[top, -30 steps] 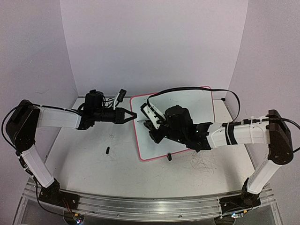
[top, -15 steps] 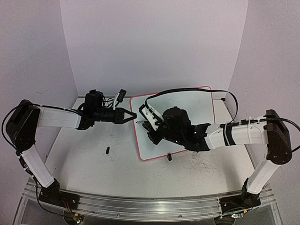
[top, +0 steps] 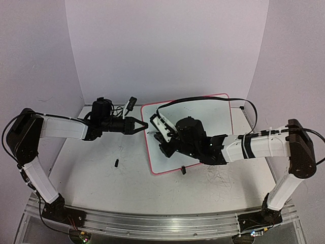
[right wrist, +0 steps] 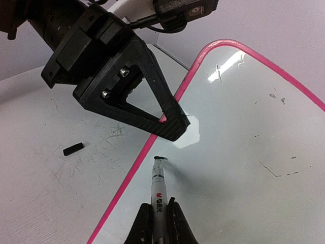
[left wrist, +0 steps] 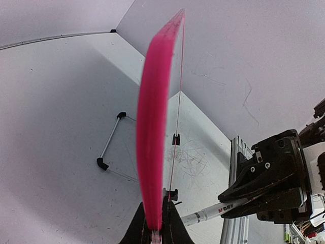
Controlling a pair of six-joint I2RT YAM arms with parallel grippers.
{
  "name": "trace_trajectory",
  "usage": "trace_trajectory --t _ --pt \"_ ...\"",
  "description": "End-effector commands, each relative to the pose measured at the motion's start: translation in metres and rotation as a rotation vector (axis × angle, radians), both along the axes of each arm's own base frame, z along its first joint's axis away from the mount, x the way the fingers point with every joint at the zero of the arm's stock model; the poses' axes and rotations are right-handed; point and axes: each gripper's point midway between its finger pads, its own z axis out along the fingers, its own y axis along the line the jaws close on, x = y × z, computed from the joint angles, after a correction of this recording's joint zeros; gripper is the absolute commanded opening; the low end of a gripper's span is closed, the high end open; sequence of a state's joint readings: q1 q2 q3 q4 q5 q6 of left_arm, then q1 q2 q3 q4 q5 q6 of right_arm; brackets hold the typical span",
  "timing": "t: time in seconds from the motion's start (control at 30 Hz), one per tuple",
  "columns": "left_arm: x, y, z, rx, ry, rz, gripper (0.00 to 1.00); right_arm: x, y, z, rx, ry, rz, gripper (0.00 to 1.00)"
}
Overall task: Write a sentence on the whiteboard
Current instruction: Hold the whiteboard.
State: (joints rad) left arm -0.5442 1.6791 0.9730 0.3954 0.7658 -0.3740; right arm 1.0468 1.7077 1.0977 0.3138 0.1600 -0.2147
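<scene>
On scuffed grey tabletop [top: 101, 173], centre-right: flat glossy whiteboard [top: 208, 114], rounded corners, thin pink rim pinched by angular black left gripper [top: 145, 125]. Slim white marker [right wrist: 158, 185] clenched in right gripper [right wrist: 158, 221], dark tip over board near rim.

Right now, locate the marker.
Right wrist view, bottom centre: the marker sits in the right fingers, tip over the whiteboard near its pink rim, beside the left fingers.

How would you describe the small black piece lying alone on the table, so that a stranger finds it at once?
Find the pink-rimmed whiteboard on the table. Look left of its near left corner: the small black piece lies there on bare tabletop. Unlike the black clip on the board's near rim, it touches nothing.
</scene>
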Motion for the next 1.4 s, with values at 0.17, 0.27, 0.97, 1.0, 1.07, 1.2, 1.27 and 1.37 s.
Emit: trace_trajectory --t 0.17,0.27,0.97,1.0,1.07,1.2,1.27,1.37 --pt "0.003 -0.001 0.017 -0.032 -0.078 -0.005 0.08 -0.007 -0.002 -0.007 0.001 0.014 -0.017 0.0" --pt "0.003 -0.001 0.018 -0.032 -0.078 -0.006 0.09 -0.01 -0.002 -0.008 -0.001 0.018 -0.014 0.0" --pt "0.003 -0.001 0.017 -0.032 -0.078 -0.007 0.08 -0.025 -0.004 0.031 0.109 0.003 0.015 0.0" --pt "0.003 -0.001 0.017 -0.031 -0.077 -0.007 0.08 -0.024 -0.005 0.033 0.111 -0.002 0.004 0.0" --pt "0.002 -0.001 0.017 -0.032 -0.077 -0.009 0.08 -0.02 -0.006 0.034 0.113 -0.009 -0.015 0.0" --pt "0.002 -0.001 0.016 -0.03 -0.075 -0.008 0.08 -0.014 -0.004 0.031 0.106 -0.014 -0.039 0.0" --pt "0.002 -0.001 0.016 -0.03 -0.077 -0.008 0.08 -0.011 -0.003 0.027 0.096 -0.013 -0.049 0.0" --pt "0.002 -0.001 0.016 -0.031 -0.078 -0.008 0.08 -0.008 -0.005 0.024 0.093 -0.013 -0.071 0.0"
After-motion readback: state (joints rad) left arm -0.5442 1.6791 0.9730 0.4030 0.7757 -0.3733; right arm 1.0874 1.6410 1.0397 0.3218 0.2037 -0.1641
